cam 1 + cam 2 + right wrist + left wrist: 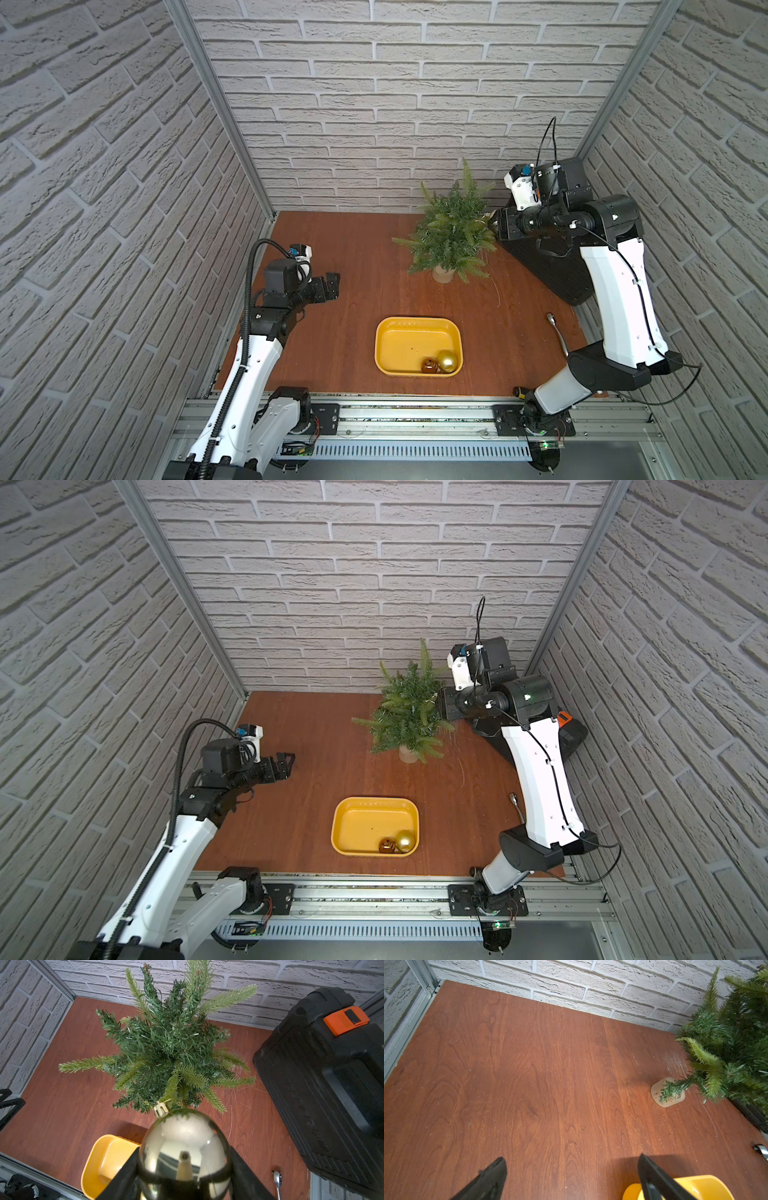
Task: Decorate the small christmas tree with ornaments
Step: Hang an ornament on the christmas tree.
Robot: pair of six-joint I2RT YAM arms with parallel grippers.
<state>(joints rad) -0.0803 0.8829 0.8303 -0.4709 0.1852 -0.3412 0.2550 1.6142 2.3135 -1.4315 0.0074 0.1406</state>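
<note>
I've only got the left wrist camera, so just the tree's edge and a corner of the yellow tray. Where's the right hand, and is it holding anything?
Observer: The right hand is shut on the shiny pale-gold ball, raised beside the small christmas tree.
Operator: Is it hanging on a branch yet?
Observer: Not yet; the ball sits between the fingers, its cap toward the tree.
Operator: What's left in the tray?
Observer: Two touching ornaments, the matte gold ball and the amber-brown ball, in the yellow tray's corner nearest the right arm's base.
</note>
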